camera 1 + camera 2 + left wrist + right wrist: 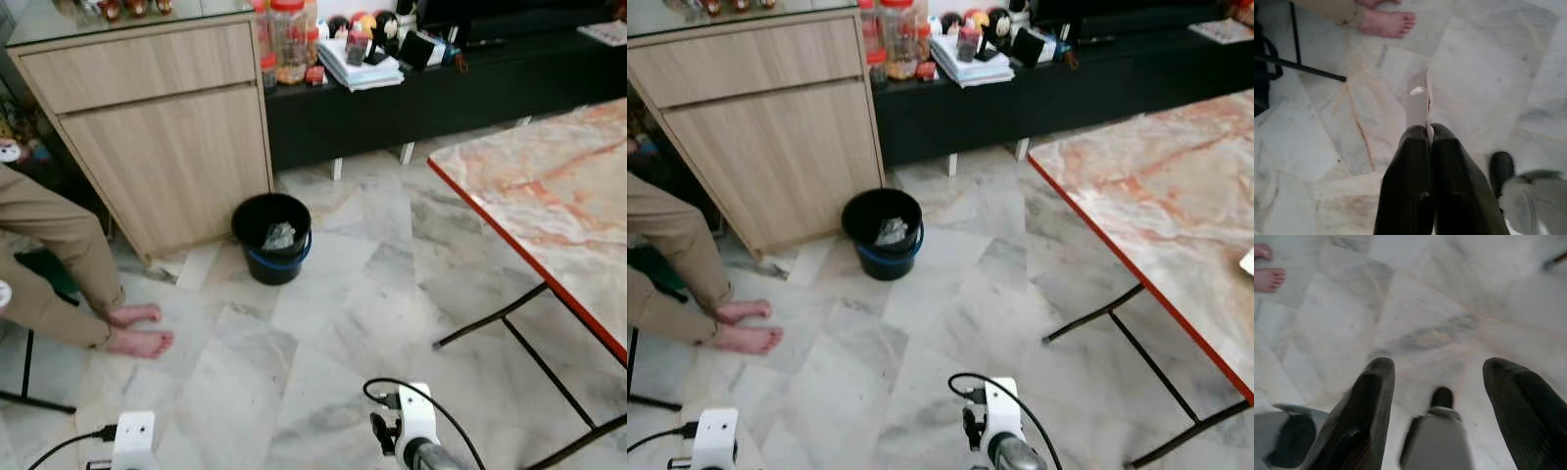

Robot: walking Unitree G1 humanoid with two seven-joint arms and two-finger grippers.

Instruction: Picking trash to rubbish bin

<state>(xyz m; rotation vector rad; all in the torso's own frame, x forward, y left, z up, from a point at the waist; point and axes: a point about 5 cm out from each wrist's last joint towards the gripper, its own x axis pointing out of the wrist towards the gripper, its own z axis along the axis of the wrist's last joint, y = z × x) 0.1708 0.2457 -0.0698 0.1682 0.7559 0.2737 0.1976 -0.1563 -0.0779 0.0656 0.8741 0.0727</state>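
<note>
A black rubbish bin (pixel 272 238) with a blue band stands on the marble floor beside the wooden cabinet, and crumpled pale trash (pixel 279 235) lies inside it. In the left wrist view my left gripper (pixel 1430 134) is shut on a thin pale piece of trash (pixel 1420 105) that sticks out past the fingertips, above the floor. My right gripper (pixel 1437 377) hangs open over the floor with nothing between its fingers. Both wrists (pixel 416 431) sit at the bottom edge of the eye views, well short of the bin.
A person sits at the left, bare feet (pixel 137 331) on the floor near the bin. A wooden cabinet (pixel 157 127) stands behind the bin. A marble-topped table (pixel 549 196) with black legs is on the right. A low black shelf (pixel 421 98) carries jars and books.
</note>
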